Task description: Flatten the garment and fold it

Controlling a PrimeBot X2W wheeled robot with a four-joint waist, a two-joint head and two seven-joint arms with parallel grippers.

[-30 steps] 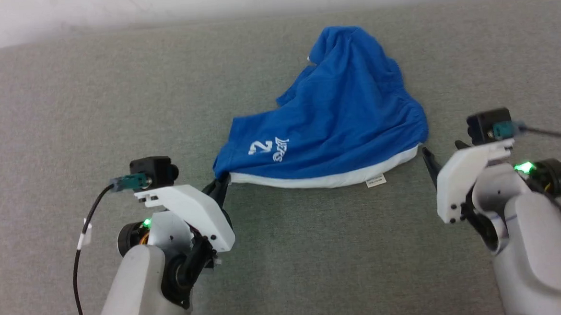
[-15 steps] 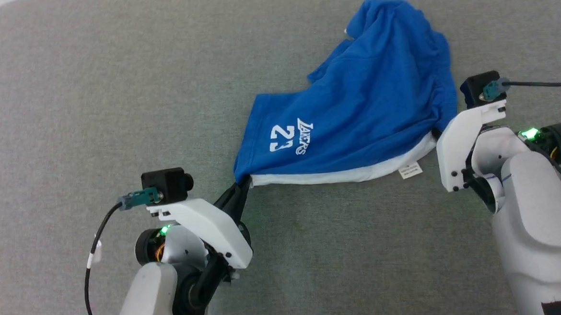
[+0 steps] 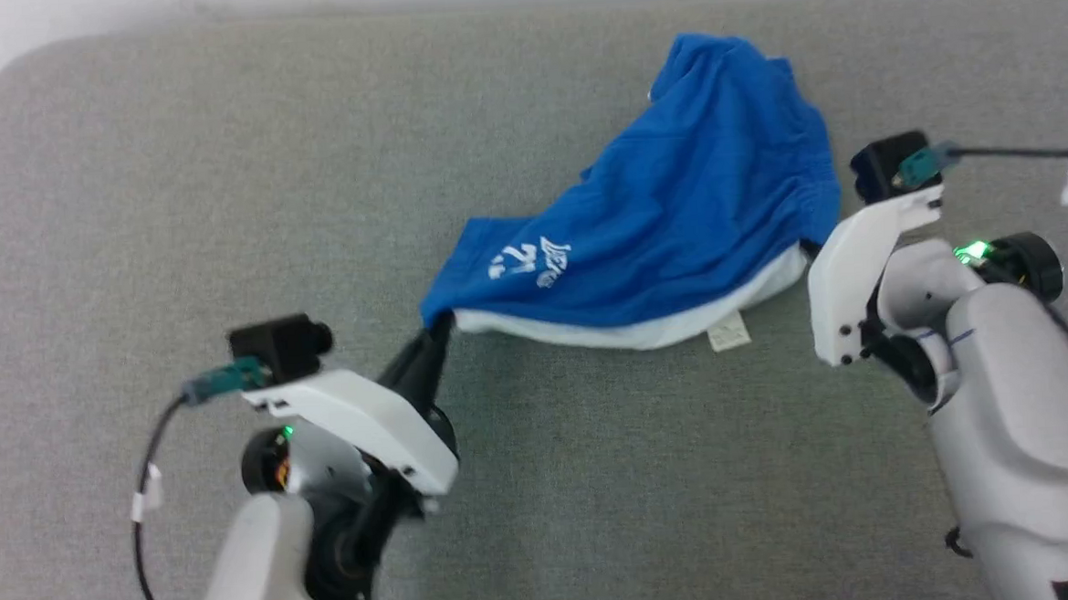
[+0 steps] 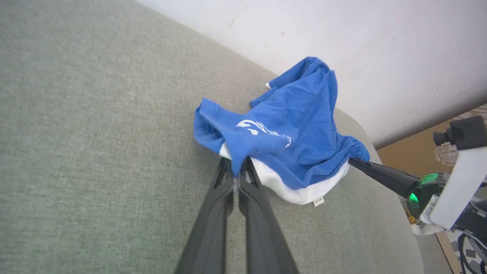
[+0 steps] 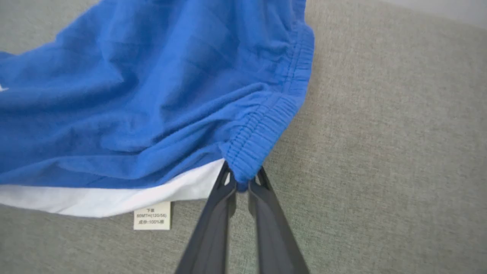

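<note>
Two grippers pinch the blue shorts (image 3: 676,210) stretched between them. The left gripper (image 4: 237,173) clamps the end near the logo (image 3: 532,259). The right gripper (image 5: 241,182) clamps the waistband (image 5: 262,129).

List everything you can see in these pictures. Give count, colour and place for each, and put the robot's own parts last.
shorts: one, blue with a white edge, crumpled on the pad, held at two ends
label: one, white, on the shorts' white edge, near side
print: one, white, on the shorts' left part
pad: one, grey, under the shorts
wall: one, white, beyond the pad
cameras: two, black, one on each wrist
left end effector: one, dark, shut on the shorts' left corner
right end effector: one, dark, shut on the shorts' gathered waistband
</note>
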